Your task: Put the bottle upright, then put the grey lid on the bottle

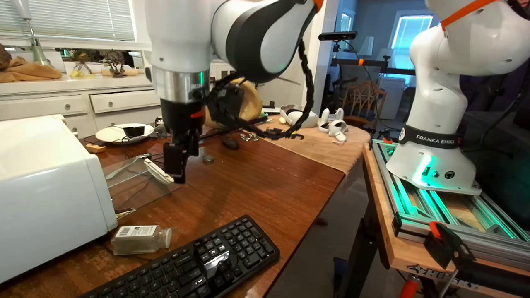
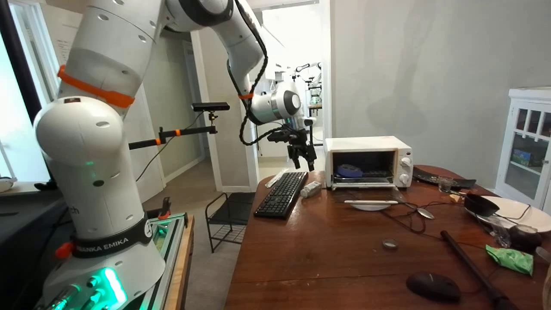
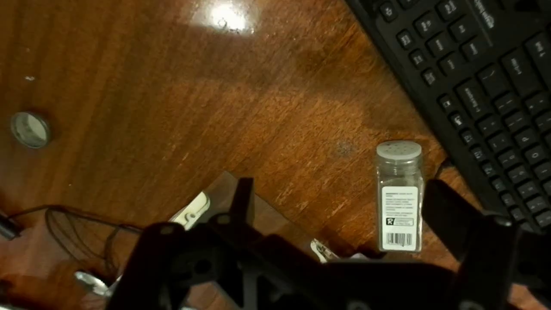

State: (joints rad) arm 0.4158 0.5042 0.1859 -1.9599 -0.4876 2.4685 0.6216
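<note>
The clear bottle (image 1: 138,240) lies on its side on the table, its label facing up and a pale perforated top (image 3: 399,150) on its neck. It rests between the keyboard and the toaster oven in both exterior views (image 2: 311,189). The grey lid (image 3: 30,129) is a small round piece lying apart on the wood, at the left of the wrist view, and it also shows in an exterior view (image 2: 390,244). Above the table hangs my gripper (image 2: 304,166), its fingers spread wide and holding nothing. In the wrist view the bottle (image 3: 400,215) appears below it, closer to the right-hand finger.
A black keyboard (image 1: 198,265) runs beside the bottle. The white toaster oven (image 2: 370,159) has its glass door (image 1: 143,182) lowered over the table, with a pale handle (image 2: 371,202). Cables, a spoon (image 2: 425,213), a mouse (image 2: 433,286) and a plate (image 2: 523,211) lie farther along.
</note>
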